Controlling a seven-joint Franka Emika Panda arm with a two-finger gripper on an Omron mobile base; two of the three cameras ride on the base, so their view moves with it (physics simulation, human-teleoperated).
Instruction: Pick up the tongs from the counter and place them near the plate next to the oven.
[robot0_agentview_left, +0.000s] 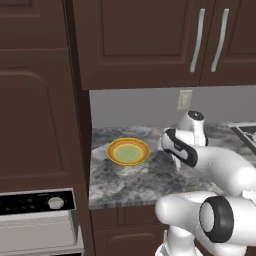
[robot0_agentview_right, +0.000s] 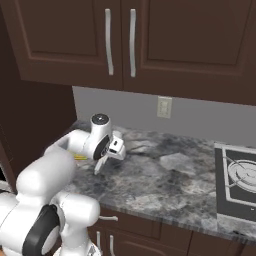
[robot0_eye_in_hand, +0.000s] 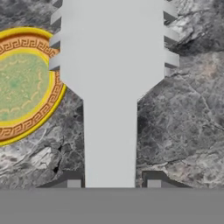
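My gripper (robot0_eye_in_hand: 113, 181) is shut on the silvery-white tongs (robot0_eye_in_hand: 111, 78), whose scalloped tip points away from the hand over the dark marbled counter (robot0_eye_in_hand: 183, 109). The yellow plate (robot0_eye_in_hand: 22, 83) with its orange rim lies just to the left of the tongs in the hand view. From the left base view, the plate (robot0_agentview_left: 128, 151) sits at the counter's left end and the gripper (robot0_agentview_left: 176, 160) hovers to its right. In the right base view the tongs (robot0_agentview_right: 100, 165) hang slanted below the gripper (robot0_agentview_right: 107, 156). The oven (robot0_agentview_left: 40, 220) is at lower left.
A tall dark brown cabinet (robot0_agentview_left: 40, 100) stands between the counter and the oven. Upper cabinets (robot0_agentview_right: 120, 40) hang overhead, and an outlet (robot0_agentview_left: 184, 99) is on the back wall. A stovetop (robot0_agentview_right: 240, 185) takes up the counter's right end.
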